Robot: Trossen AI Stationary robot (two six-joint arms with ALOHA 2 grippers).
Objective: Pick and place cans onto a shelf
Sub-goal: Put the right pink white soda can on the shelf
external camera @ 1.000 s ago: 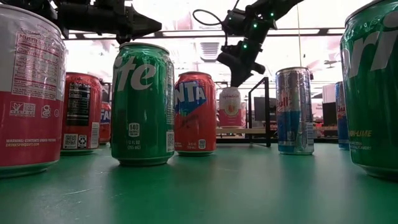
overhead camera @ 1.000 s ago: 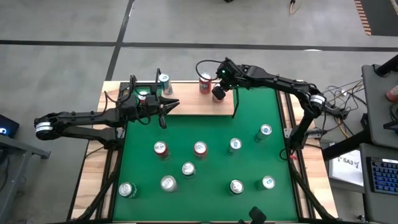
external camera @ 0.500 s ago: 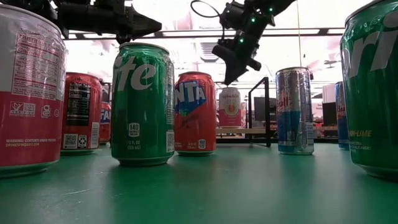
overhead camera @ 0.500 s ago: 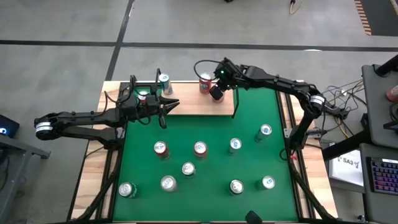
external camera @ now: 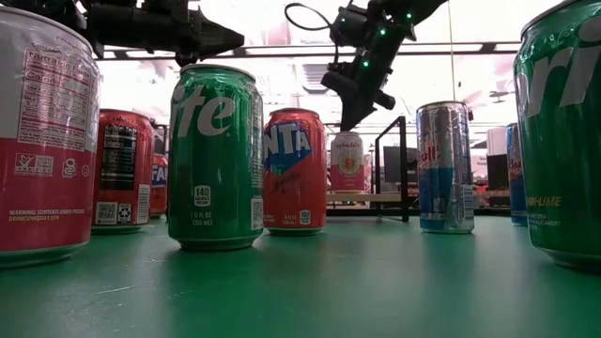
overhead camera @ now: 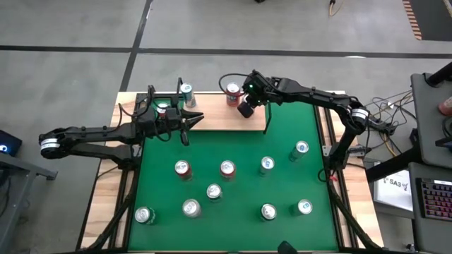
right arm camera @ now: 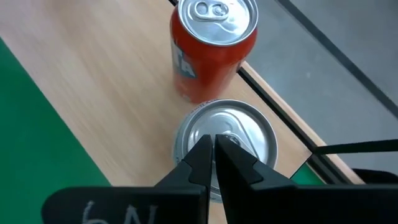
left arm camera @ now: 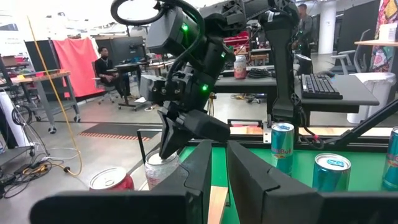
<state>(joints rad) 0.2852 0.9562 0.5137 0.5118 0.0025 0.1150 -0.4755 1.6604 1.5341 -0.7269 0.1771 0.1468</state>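
Observation:
The light-wood shelf (overhead camera: 219, 120) lies at the table's far edge. On it stand a red can (overhead camera: 232, 92) and, close beside it, a silver-white and pink can (external camera: 347, 161) with a silver top (right arm camera: 249, 134). Two more cans (overhead camera: 186, 92) stand at the shelf's left end. My right gripper (right arm camera: 214, 152) is shut, pointing down right over the silver-white can's top. My left gripper (overhead camera: 189, 121) hovers over the shelf's left part with a narrow gap between its fingers, empty. Several cans (overhead camera: 227, 168) stand upright on the green table. My right gripper has its shut fingertips (external camera: 350, 122) right at the top of the silver-white can, coming from above and slanting. I cannot tell whether they touch it. The can stands upright on the shelf board (right arm camera: 93, 81).
A black wire upright (overhead camera: 267, 116) stands at the shelf's right end, close to my right gripper. Large cans (external camera: 214, 155) stand close to the low camera. Beyond the table are desks, a keyboard and a seated person (left arm camera: 102, 68).
My right gripper has shifted slightly toward the table's left edge over the silver-white can, tipping somewhat. The can stays upright on the shelf.

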